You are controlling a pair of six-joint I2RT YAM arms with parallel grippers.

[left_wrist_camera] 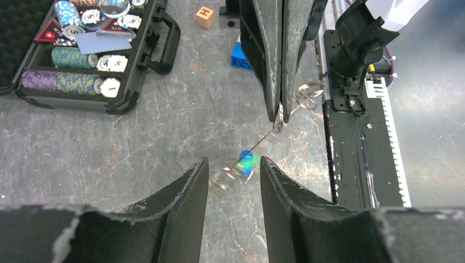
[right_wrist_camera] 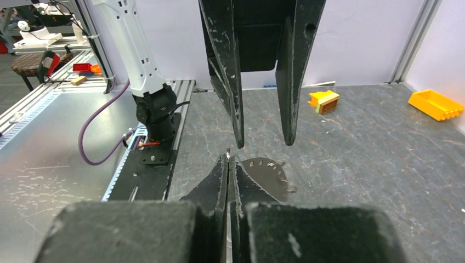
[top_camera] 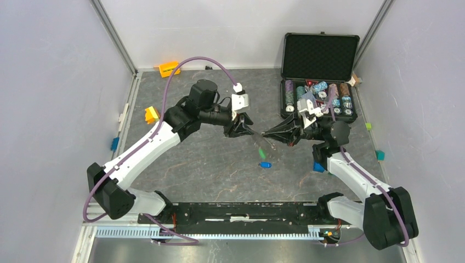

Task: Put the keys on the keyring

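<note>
My right gripper (right_wrist_camera: pixel 228 156) is shut on the edge of the keyring (right_wrist_camera: pixel 266 172). The keyring is a thin grey metal piece with holes along its rim and small wire loops. In the top view the right gripper (top_camera: pixel 265 133) meets my left gripper (top_camera: pixel 245 131) tip to tip above mid-table. The left gripper (left_wrist_camera: pixel 234 161) is open. Its fingers (left_wrist_camera: pixel 189 181) flank the keyring's near edge without touching it. A green key (top_camera: pixel 262 152) shows blurred just below the grippers. A blue key (top_camera: pixel 265 165) lies on the table under it.
An open black case (top_camera: pixel 318 82) of poker chips stands at the back right. A blue block (top_camera: pixel 318 166) sits by the right arm. Yellow (top_camera: pixel 151 114) and orange (top_camera: pixel 168 69) blocks lie at the left and back. The arms' base rail (top_camera: pixel 247 211) runs along the near edge.
</note>
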